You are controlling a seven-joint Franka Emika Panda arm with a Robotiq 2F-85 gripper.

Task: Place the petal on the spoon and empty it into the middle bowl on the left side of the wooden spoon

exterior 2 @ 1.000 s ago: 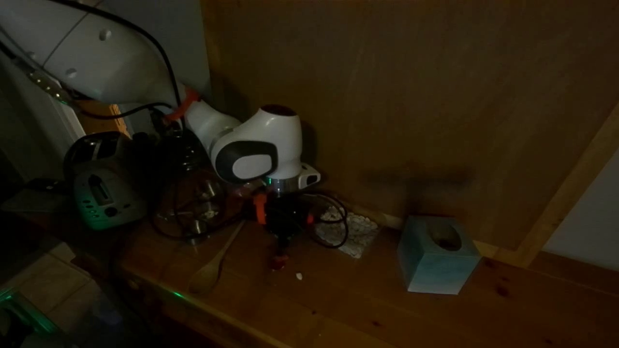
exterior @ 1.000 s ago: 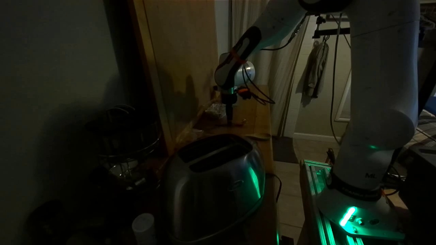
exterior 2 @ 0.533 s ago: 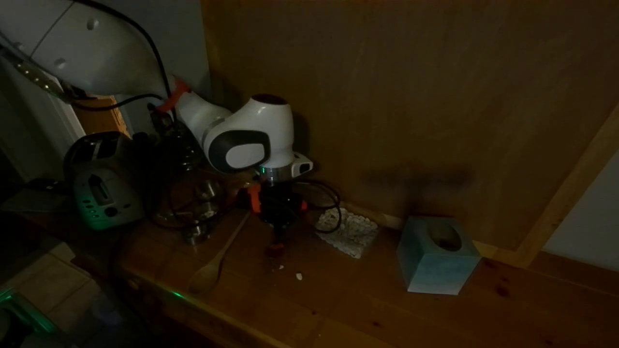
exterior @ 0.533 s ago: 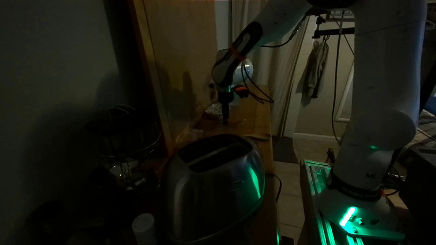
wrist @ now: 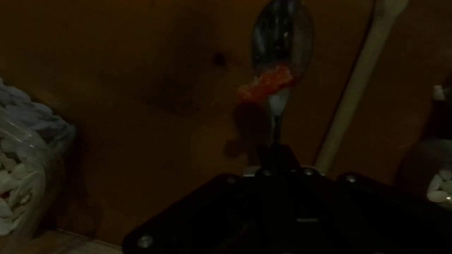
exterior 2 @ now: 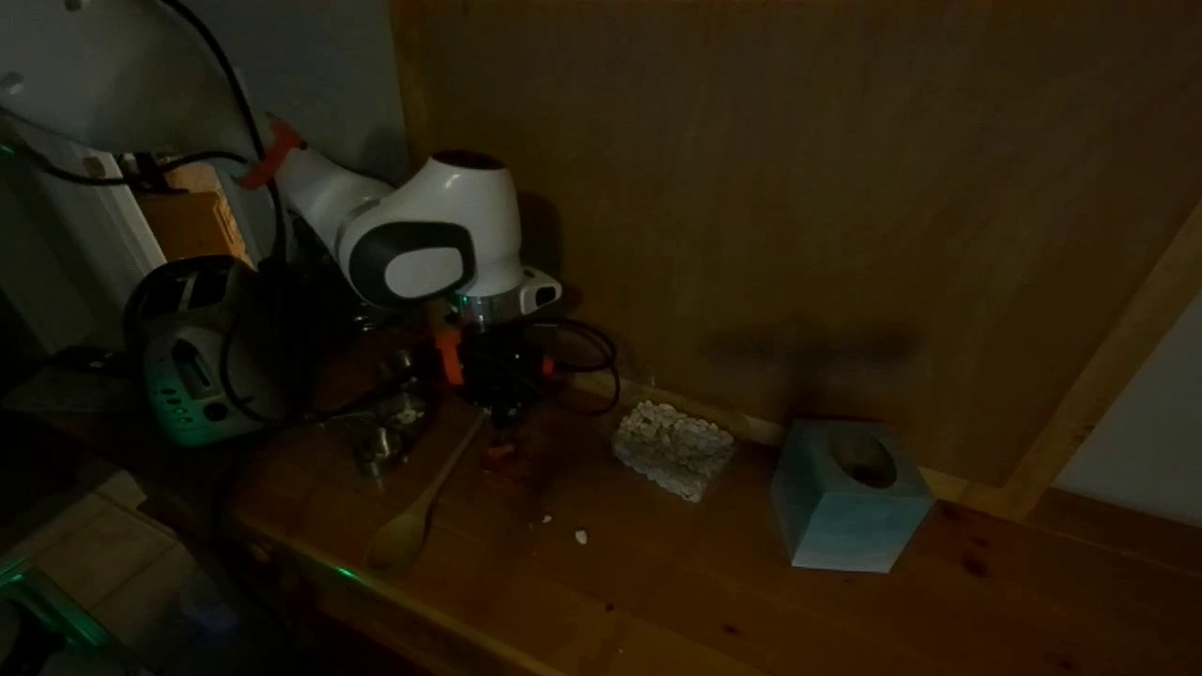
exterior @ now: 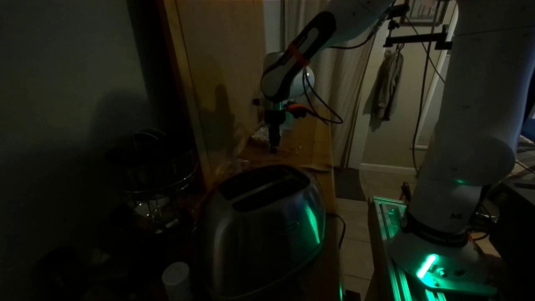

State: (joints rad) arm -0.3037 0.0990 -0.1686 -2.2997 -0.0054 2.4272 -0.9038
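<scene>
Claw pinches spoon, petal overhanging
Closed on the handle, likely best hold; petal looks light, soft, easily spilled

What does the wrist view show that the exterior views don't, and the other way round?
Only the wrist view clearly shows the shiny metal spoon in the black fingers, the red-orange petal lying across it where scoop meets handle.
Only exterior views show the silver metal toaster, white robot arm and pale blue cube-shaped tissue box.
Both kinds share, at least in part, the brown wooden tabletop, the long wooden spoon and the clear plastic package of white pieces.
</scene>
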